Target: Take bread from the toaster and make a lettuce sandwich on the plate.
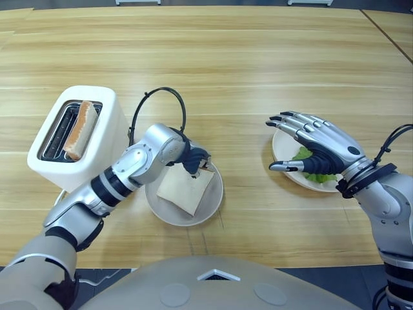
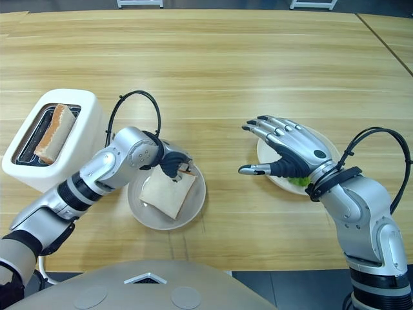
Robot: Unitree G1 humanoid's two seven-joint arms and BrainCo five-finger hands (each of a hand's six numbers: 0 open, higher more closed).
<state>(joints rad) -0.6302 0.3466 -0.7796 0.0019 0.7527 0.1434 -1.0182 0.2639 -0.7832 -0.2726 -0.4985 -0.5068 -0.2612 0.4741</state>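
Light wooden table, plank seams across it, second tabletop far right

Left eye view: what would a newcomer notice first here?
The left hand grips a slice by its corner on the middle plate. Left of it stands a white toaster with toast in one slot. At right, the open right hand hovers over lettuce on a second plate.
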